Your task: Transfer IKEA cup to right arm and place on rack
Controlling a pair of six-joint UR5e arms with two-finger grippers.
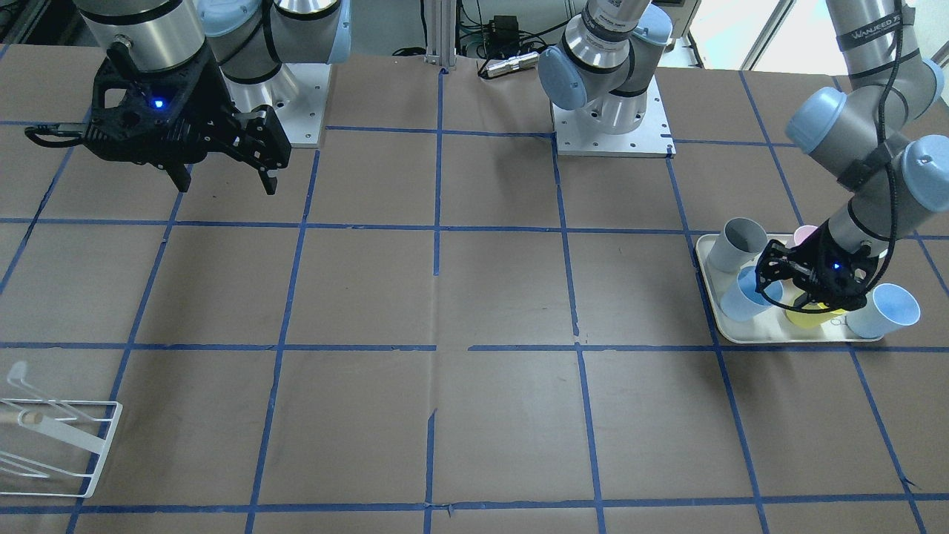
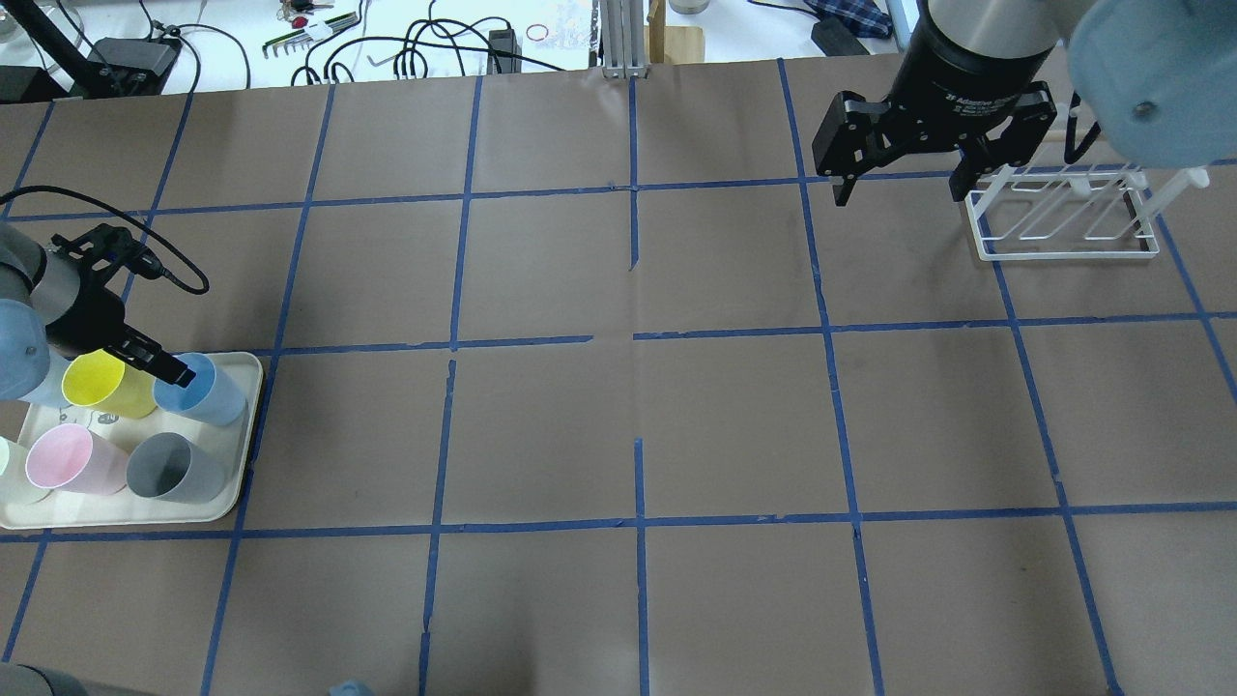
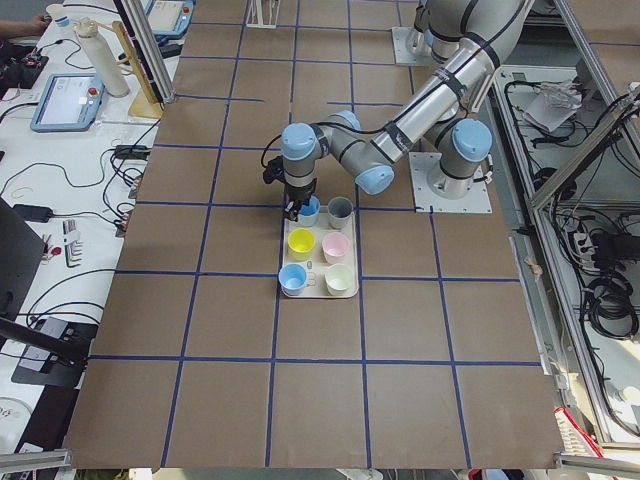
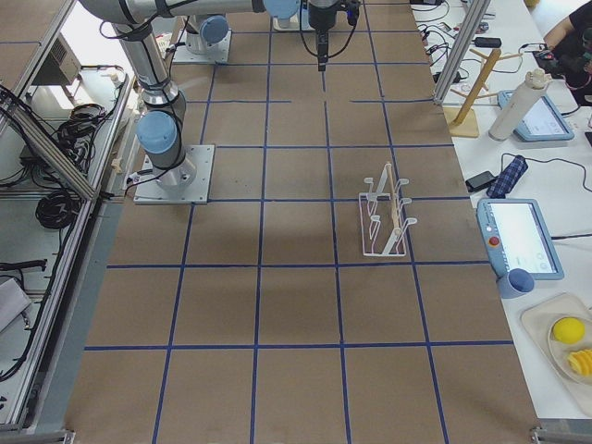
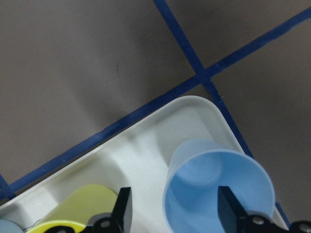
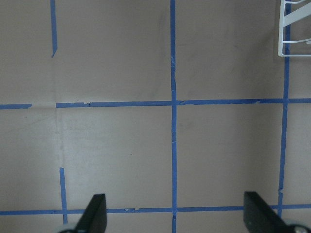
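A strap on the left arm (image 1: 875, 44) carries white lettering that starts "WANUEED"; the rest is too small to read. The black collar above the right gripper (image 2: 904, 188) reads "2F Adaptive", and what follows is cut off.

The table (image 2: 676, 425) is covered in brown paper marked into squares with blue tape. Benches with cables and tablets stand beyond its edges.

A cream tray (image 2: 246, 425) sits at the table's end on the robot's left. The pale blue cup (image 5: 218, 194) stands upright in the tray's rounded corner on the side towards the table's middle. Just beside it is a yellow cup (image 2: 101, 385). The left gripper (image 5: 175, 213) is over this corner with its fingers apart. One is above the cup's mouth and the other is outside its wall, towards the yellow cup. They are not closed on anything.

The front view shows a second pale blue cup (image 1: 886, 310) standing upright at the tray's other end, which the overhead view hides behind the arm.

Well apart from the tray, the right gripper hangs over bare paper with its fingers spread wide. The rack (image 2: 1063, 217) stands at the opposite end of the table.
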